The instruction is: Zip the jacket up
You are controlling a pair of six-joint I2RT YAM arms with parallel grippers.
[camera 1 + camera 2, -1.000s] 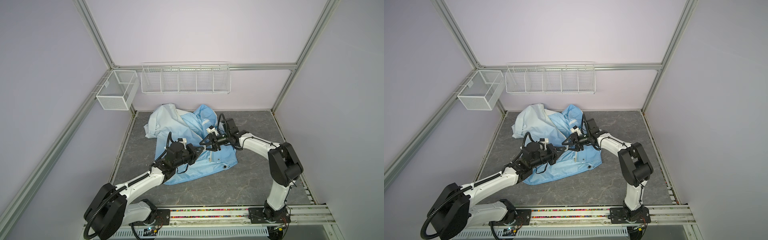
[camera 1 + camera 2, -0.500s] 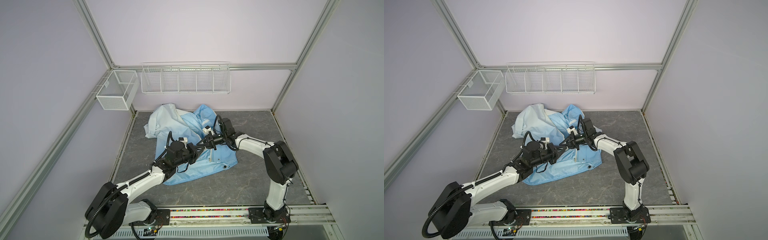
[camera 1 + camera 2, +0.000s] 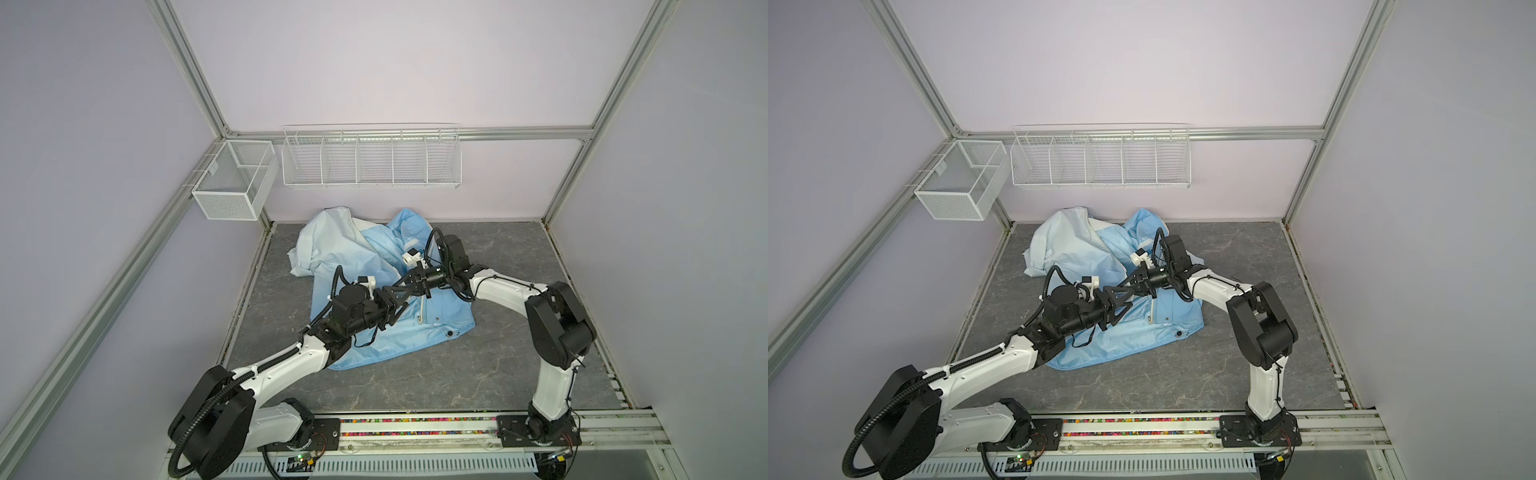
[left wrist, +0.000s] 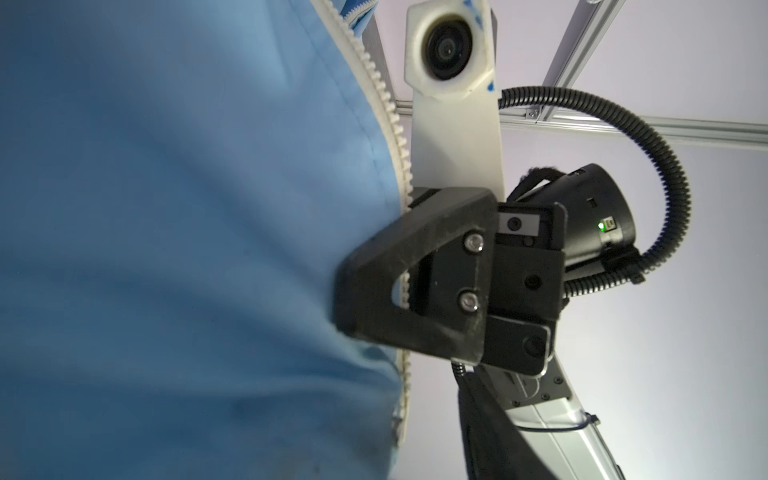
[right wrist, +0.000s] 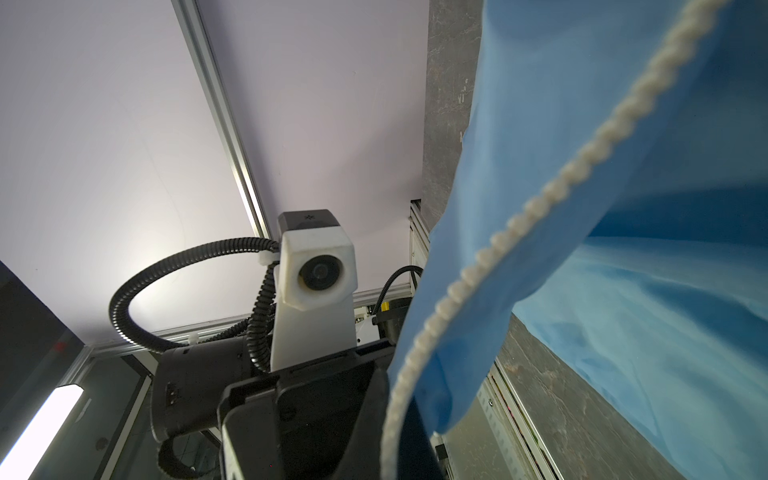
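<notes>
The light-blue jacket (image 3: 440,320) lies crumpled on the grey tabletop (image 3: 507,345) in both top views, its pale part toward the back left. My two grippers meet tip to tip above its middle. My right gripper (image 3: 405,286) is shut on the jacket's edge by the white zipper (image 4: 392,124). In the left wrist view its black finger (image 4: 415,257) presses on the blue cloth. My left gripper (image 3: 399,307) faces it with its jaws apart. In the right wrist view the zipper teeth (image 5: 582,162) run down past my left gripper's finger (image 5: 316,415).
A long white wire rack (image 3: 372,156) hangs on the back wall and a small mesh basket (image 3: 235,185) on the left wall. Aluminium frame posts stand at the corners. The arms' base rail (image 3: 415,428) runs along the front edge. Bare tabletop (image 3: 1246,257) lies to the right of the jacket.
My right gripper has moved left to meet the left one and has shut on the zipper edge. My left gripper, shut a second ago, has opened.
</notes>
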